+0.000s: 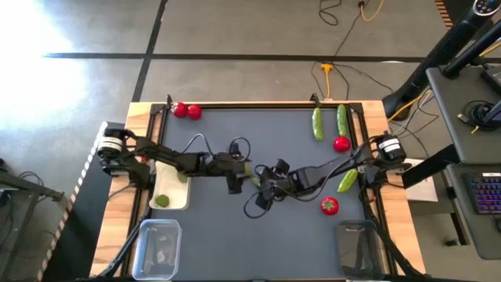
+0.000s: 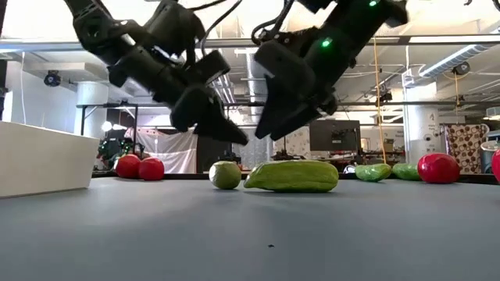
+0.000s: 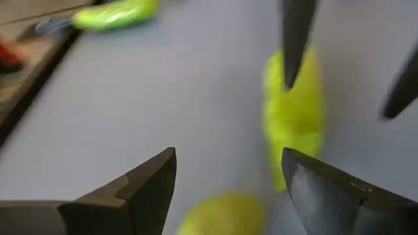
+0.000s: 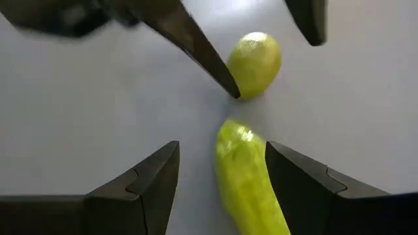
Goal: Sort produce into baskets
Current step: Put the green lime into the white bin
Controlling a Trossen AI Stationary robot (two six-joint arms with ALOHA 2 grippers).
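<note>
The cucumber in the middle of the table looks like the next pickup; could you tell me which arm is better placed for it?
Probably the right. In its wrist view the open right gripper straddles the cucumber. The open left gripper is lined up on the lime beside it.

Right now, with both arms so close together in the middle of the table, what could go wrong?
1. The open left pincer and open right pincer hang almost tip to tip, so they may collide.
2. The small round light-green lime lies right beside the long green cucumber; closing on one may knock the other.
3. The round lime may roll off across the dark table.
</note>
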